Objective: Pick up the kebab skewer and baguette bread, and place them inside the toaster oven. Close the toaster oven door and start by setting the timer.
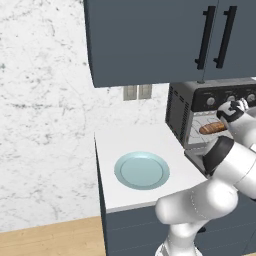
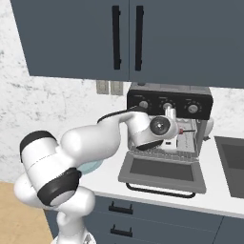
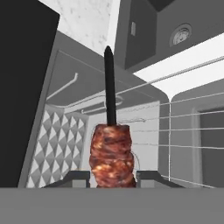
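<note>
The toaster oven stands on the counter with its door dropped open and flat. Inside, the baguette bread lies on the wire rack. My gripper is at the oven's mouth, shut on the kebab skewer. The meat chunks sit between the fingertips, and the dark stick points into the oven cavity. From the right base, the skewer's tip reaches past the opening. From the left base, my hand hangs just under the knob panel.
A pale blue plate sits on the white counter left of the oven. Dark blue wall cabinets hang close above the oven. A sink lies to the right. The open door ends short of the counter's front edge.
</note>
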Robot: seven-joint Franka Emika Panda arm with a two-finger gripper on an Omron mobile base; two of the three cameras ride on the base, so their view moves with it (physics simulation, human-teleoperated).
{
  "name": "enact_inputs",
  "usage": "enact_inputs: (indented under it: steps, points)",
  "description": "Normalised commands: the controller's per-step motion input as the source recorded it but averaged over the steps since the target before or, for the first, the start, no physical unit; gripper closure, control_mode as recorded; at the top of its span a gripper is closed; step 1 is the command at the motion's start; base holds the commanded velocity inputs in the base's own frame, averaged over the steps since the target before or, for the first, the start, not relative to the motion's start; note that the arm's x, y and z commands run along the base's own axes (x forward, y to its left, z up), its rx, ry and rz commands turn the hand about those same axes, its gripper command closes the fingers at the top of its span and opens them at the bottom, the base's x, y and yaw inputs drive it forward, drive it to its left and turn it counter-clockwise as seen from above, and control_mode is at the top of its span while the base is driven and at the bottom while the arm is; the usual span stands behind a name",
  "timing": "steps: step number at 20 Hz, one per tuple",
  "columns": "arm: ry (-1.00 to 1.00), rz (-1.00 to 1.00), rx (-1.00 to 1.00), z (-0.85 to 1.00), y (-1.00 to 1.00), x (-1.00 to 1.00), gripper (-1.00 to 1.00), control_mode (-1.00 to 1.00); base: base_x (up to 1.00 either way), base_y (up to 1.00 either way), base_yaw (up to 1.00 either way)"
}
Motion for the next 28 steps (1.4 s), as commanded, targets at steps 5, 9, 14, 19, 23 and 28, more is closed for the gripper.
enact_inputs:
  steps: [5,9,14,19,23,28]
  points:
    - [0.12,0.00,0.00,-0.04,0.00,0.00,1.00,-1.00,0.00,0.00,0.00]
    - [0.09,0.00,0.00,-0.04,0.01,-0.01,1.00,-1.00,0.00,0.00,0.00]
    - [0.01,0.00,0.00,0.00,0.07,-0.04,1.00,-1.00,0.00,0.00,0.00]
    - [0.00,0.00,0.00,0.00,0.09,0.00,-1.00,-1.00,0.00,0.00,0.00]
    - [0.00,0.00,0.00,0.00,0.00,0.00,-1.00,-1.00,0.00,0.00,0.00]
    - [0.00,0.00,0.00,0.00,0.00,0.00,-1.00,-1.00,0.00,0.00,0.00]
